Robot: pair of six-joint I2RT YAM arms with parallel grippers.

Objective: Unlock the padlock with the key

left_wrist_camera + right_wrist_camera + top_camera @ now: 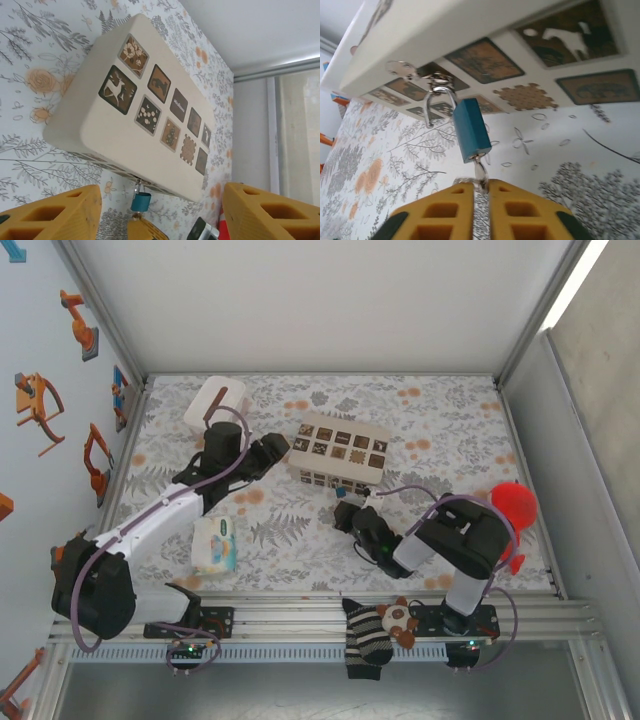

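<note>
No text is legible; the beige box (95, 131) bears one blurred word.

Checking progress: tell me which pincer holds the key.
The right pincer, shut on the key plugged into the blue padlock. The left pincer gapes open, facing the beige box.

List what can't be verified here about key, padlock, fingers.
- Right wrist view: the key head is pinched between the right gripper's fingers, and its blade is inside the padlock, so insertion depth is unreadable.
- Top view: the padlock is a speck by the beige box, and the key is too small to make out.
- Left wrist view: only a bit of the key shows between the padlock and a yellow finger at the bottom edge.
</note>
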